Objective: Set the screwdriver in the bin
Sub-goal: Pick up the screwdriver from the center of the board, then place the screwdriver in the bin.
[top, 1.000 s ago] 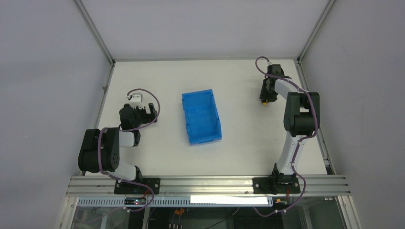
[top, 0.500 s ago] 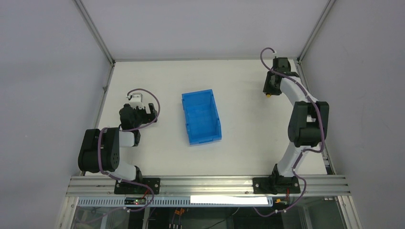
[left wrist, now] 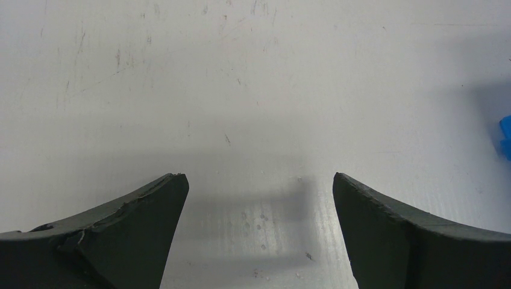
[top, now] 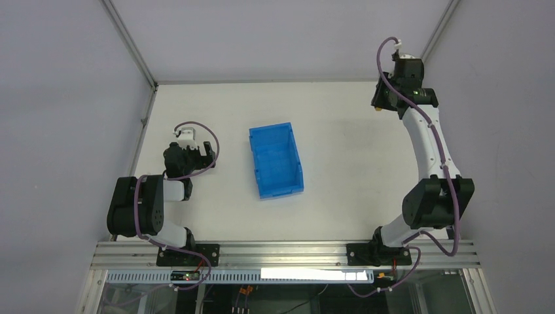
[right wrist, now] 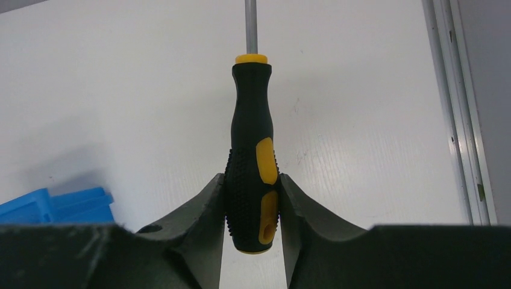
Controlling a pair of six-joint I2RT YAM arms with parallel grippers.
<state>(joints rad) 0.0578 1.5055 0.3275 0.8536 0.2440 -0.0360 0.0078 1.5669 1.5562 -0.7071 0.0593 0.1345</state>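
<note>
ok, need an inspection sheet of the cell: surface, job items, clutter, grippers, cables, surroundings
Surface: white table, fine scratches in the left wrist view.
Screwdriver: gripped by its handle, shaft pointing away from the right wrist camera.
Bin: blue, mid-table, nothing seen inside.
Clutter: nothing seen.
Left gripper: open, holding nothing, over bare table.
Right gripper: shut on the screwdriver, at the far right corner.
Cables: purple cables looped along both arms.
Surroundings: grey walls, aluminium rail at the near edge.

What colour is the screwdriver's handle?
On the screwdriver, black with yellow patches and a yellow collar; clearest in the right wrist view.
</note>
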